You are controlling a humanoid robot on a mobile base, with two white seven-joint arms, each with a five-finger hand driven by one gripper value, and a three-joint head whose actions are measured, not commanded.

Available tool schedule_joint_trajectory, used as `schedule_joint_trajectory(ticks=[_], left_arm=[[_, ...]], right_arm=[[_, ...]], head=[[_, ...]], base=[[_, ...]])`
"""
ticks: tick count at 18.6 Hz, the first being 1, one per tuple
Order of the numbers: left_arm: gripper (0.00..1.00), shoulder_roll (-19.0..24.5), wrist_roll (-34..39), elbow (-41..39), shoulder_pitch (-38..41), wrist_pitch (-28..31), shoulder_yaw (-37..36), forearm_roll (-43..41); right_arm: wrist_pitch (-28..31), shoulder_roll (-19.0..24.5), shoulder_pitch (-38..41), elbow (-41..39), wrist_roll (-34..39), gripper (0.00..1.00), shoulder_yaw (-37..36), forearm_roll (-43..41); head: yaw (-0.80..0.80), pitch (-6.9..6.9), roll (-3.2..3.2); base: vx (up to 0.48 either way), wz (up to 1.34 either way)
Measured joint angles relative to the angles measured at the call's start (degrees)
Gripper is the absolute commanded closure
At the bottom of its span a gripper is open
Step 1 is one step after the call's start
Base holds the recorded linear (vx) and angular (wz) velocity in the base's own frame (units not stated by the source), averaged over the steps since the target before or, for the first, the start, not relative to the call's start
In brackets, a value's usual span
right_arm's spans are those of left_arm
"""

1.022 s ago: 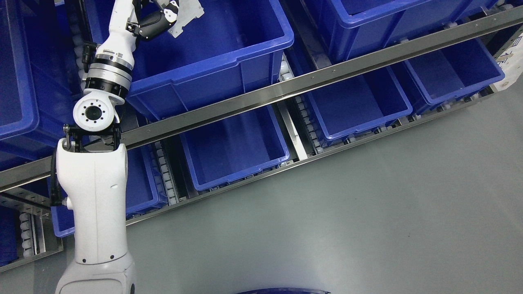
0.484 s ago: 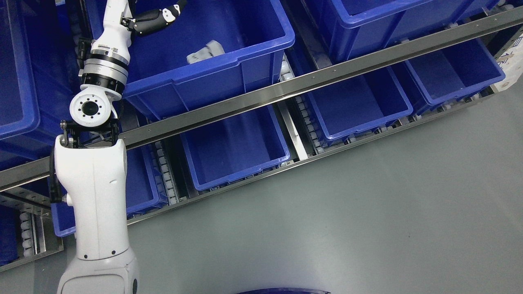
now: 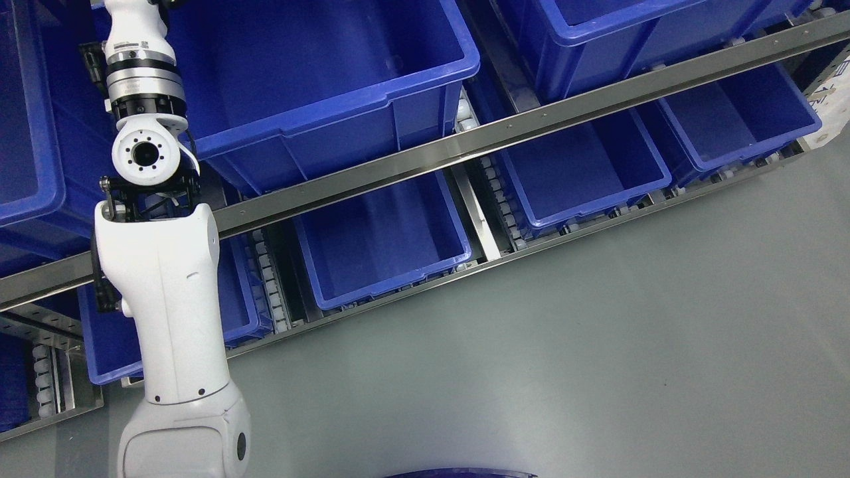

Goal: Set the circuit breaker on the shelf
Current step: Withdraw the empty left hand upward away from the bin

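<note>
One arm only in view, the left arm (image 3: 163, 292), now pulled back w/ its hand off the top edge so fingers can't be judged, and circuit breaker, seen a moment ago in the upper-shelf bin (image 3: 398, 99), no longer visible there — prob. placed, task near done.

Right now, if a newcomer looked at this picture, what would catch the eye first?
First, the white left arm rising along the left edge, its hand out of view past the top. Next, the big blue bin on the upper shelf level, with nothing visible inside it. Then the steel rail crossing diagonally above the lower blue bins.
</note>
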Motion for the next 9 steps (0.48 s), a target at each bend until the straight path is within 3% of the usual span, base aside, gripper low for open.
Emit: schedule_joint_trajectory(ticks=[9], left_arm=[[0.00, -1.7, -3.5, -2.3, 3.5, -0.1, 3.8, 2.0]], right_arm=[[0.0, 0.0, 0.0, 0.0, 0.0, 0.00, 0.0, 0.0]], head=[[0.00, 0.00, 0.00]], base=[[0.000, 0.00]])
